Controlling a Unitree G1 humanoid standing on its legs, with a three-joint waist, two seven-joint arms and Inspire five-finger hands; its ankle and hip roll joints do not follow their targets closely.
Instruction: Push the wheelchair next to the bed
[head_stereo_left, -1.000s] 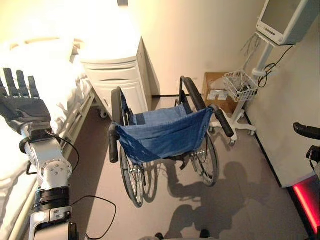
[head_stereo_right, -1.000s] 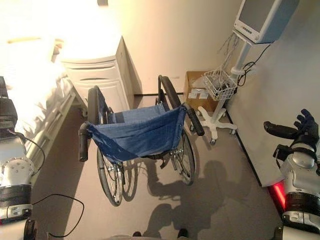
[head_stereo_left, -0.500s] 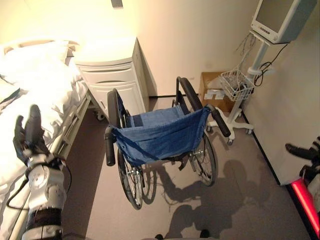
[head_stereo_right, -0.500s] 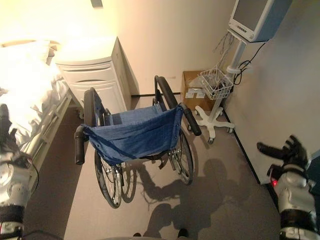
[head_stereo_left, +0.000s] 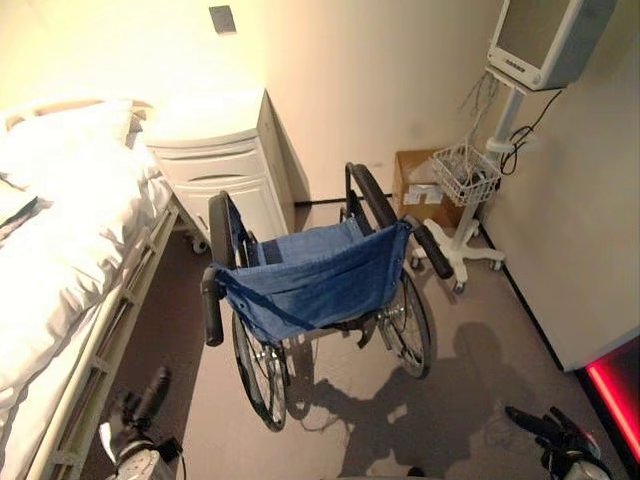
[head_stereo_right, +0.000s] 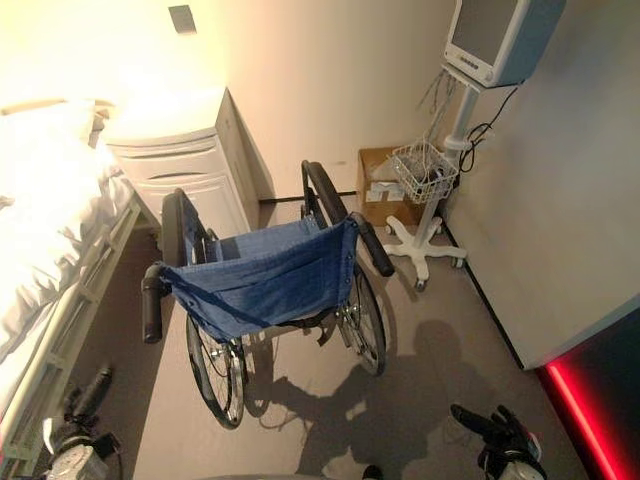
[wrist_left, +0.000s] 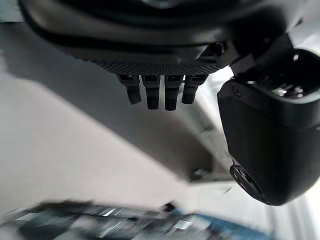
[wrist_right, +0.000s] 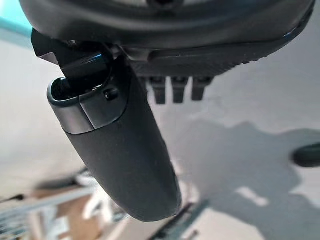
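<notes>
The wheelchair (head_stereo_left: 315, 285) has a blue cloth seat and back and black push handles, one on its left (head_stereo_left: 212, 312) and one on its right (head_stereo_left: 432, 247). It stands on the grey floor, its back towards me, a narrow strip of floor away from the white bed (head_stereo_left: 60, 270) on the left. My left hand (head_stereo_left: 142, 402) hangs low at the bottom left near the bed rail, open and holding nothing. My right hand (head_stereo_left: 540, 424) is low at the bottom right, also open and empty. Both hands are well short of the handles.
A white bedside cabinet (head_stereo_left: 225, 160) stands against the far wall just beyond the wheelchair. To the right are a cardboard box (head_stereo_left: 420, 185) and a monitor stand (head_stereo_left: 470, 250) with a wire basket (head_stereo_left: 465, 172). A wall panel (head_stereo_left: 585, 240) bounds the right side.
Both arms have dropped from raised positions down to the bottom of the eye views. The camera has shifted a little. The wheelchair has stayed where it was.
</notes>
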